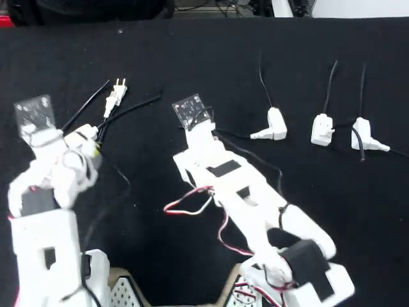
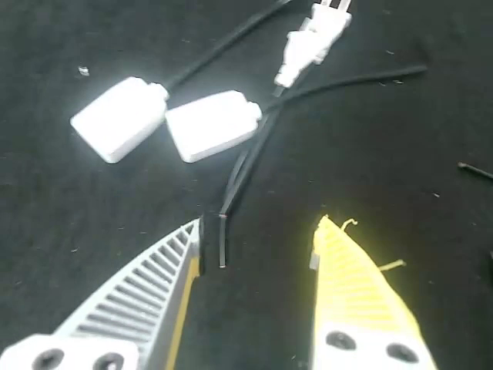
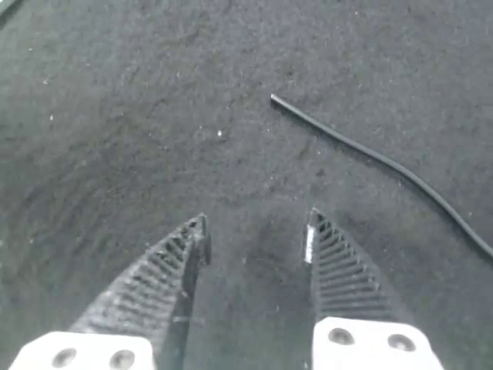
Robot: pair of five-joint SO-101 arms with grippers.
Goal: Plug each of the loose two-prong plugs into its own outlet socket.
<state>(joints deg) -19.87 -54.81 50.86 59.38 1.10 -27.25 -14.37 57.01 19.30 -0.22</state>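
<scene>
A loose white two-prong plug [image 1: 115, 96] lies on the black cloth at the back left, its black cable trailing toward the front. In the left wrist view the plug [image 2: 312, 38] lies past two white outlet sockets [image 2: 119, 118] [image 2: 212, 126] that sit side by side with black cables. My left gripper [image 2: 258, 231] is open, a short way from those sockets, with a cable end between its fingers' tips. In the high view it is the gripper [image 1: 89, 144] at the left. My right gripper [image 3: 256, 231] is open over bare cloth at the table's middle [image 1: 195, 115], holding nothing.
Three more white plug-and-socket pieces [image 1: 271, 126] [image 1: 321, 130] [image 1: 365, 135] with black cables lie in a row at the right. A loose black cable end [image 3: 370, 154] runs ahead of the right gripper. Red and white wires [image 1: 192, 204] hang off the right arm.
</scene>
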